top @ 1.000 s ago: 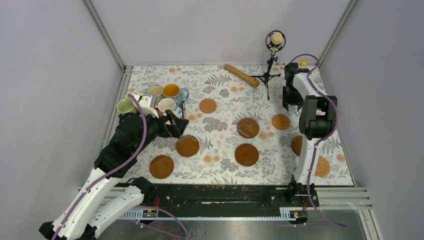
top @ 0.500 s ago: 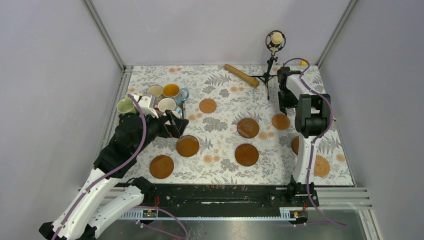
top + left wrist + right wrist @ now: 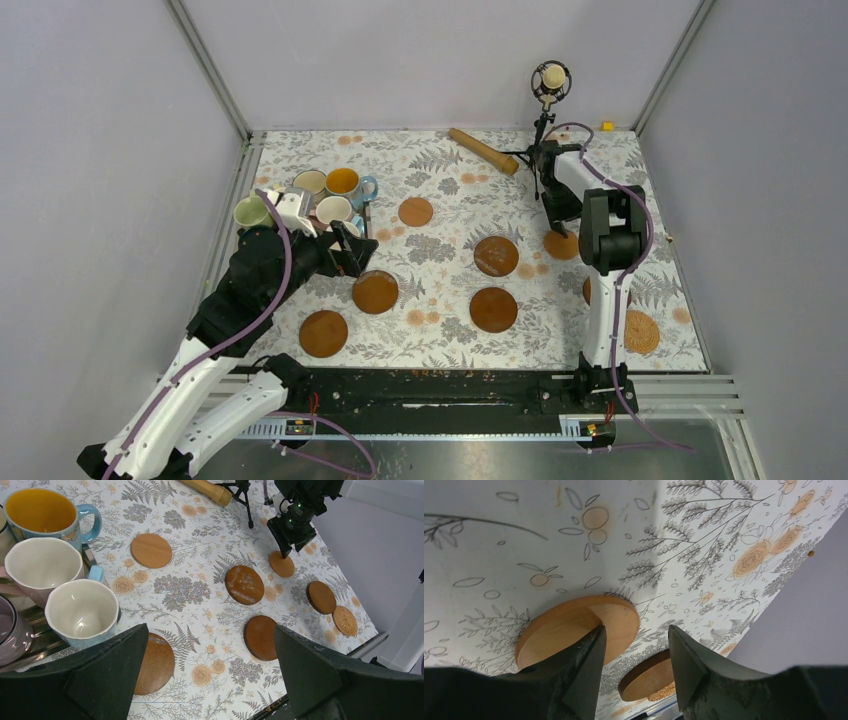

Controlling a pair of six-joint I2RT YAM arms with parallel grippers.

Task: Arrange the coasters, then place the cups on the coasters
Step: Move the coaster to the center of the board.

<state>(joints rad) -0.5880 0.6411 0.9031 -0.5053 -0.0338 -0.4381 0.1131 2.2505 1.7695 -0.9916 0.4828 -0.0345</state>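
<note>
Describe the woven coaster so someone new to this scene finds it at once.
Start at the near right corner of the floral table, beside the right arm. The woven coaster lies there. Its neighbours are smooth wooden discs; it alone shows a pale basket weave.

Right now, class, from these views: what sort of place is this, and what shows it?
Probably a robot test cell: two robot arms on a rail, plain enclosing walls, and a tripod microphone on a table of mugs and coasters.

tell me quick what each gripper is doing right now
left gripper: wide open, holding nothing
right gripper: partly open, empty, poised over a tan coaster
</note>
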